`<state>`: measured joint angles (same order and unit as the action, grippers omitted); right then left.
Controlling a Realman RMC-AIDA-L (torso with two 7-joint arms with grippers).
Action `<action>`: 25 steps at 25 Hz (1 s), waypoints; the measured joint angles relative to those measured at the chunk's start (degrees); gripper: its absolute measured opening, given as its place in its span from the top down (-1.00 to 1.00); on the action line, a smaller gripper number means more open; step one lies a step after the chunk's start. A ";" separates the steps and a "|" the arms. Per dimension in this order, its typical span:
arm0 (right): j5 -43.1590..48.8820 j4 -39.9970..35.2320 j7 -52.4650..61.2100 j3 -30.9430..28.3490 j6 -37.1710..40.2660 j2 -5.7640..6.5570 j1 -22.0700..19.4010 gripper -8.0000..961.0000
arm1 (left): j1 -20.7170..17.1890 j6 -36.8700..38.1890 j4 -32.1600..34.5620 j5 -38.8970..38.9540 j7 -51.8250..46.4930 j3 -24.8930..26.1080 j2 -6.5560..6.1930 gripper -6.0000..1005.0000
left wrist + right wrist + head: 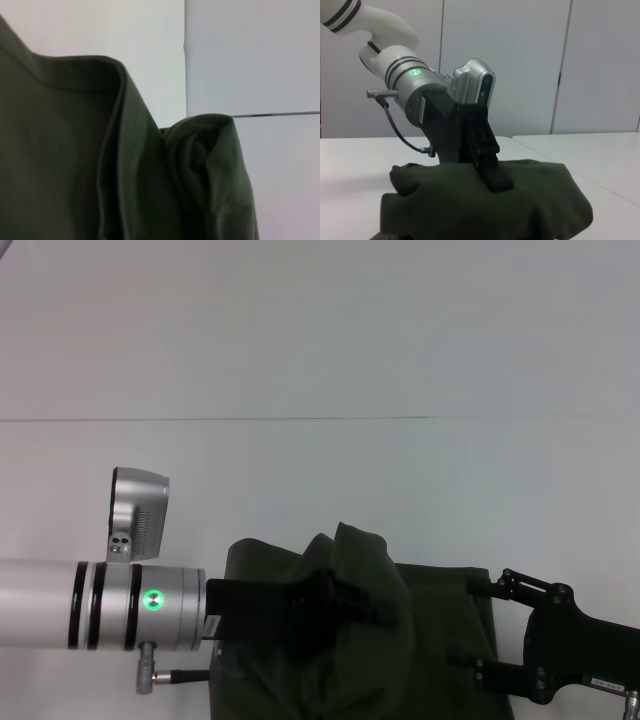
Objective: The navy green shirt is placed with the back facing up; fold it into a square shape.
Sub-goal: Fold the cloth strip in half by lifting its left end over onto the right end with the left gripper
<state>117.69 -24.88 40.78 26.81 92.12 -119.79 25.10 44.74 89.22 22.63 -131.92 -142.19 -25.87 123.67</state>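
Shirt [440, 640]: dark olive, soft matte knit, fine ribbing visible in the left wrist view. It lies bunched at the near edge of the white table [320, 360], not flat. One fold is raised into a rounded hump, with a hemmed edge curling over beside it.

Left claw [385, 612]: black, mounted on a silver wrist with black bands and a green light. It reaches in from the left. In the right wrist view its fingers [495, 175] are pressed into the top of the cloth mound, with fabric bulging on either side of them. It looks clamped on a pinch of shirt, with the hump draped over and around the fingertips. The gap between the jaws itself is hidden by cloth.

Right claw [472, 622]: black and low, at the shirt's right edge. Its two fingers are spread well apart, one toward the far side and one toward the near side, and both tips lie on or just over the cloth edge. Nothing is pinched between them.

Edges: the shirt's far edge is just beyond the left claw's tips. Past it is plain smooth white tabletop with one thin seam line running across. The shirt's near part runs out of the head view. There is bare table to the left of the left wrist and beyond the right claw.
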 joint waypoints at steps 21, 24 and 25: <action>-0.10 -1.44 0.13 -2.26 1.83 0.17 -1.15 -0.70 | -2.95 4.48 0.09 10.13 11.93 0.03 -0.34 -0.20; -0.10 -1.70 1.36 -2.44 2.22 0.17 -1.32 -0.70 | -4.80 7.43 2.89 13.30 18.63 0.04 -1.08 -0.32; -0.10 -1.77 2.14 -2.44 2.23 0.17 -1.31 -0.70 | -5.77 8.69 4.08 14.21 21.42 0.04 -1.64 -0.35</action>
<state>117.59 -26.65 42.92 24.37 94.35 -119.62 23.79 38.97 97.91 26.71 -117.70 -120.77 -25.83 122.02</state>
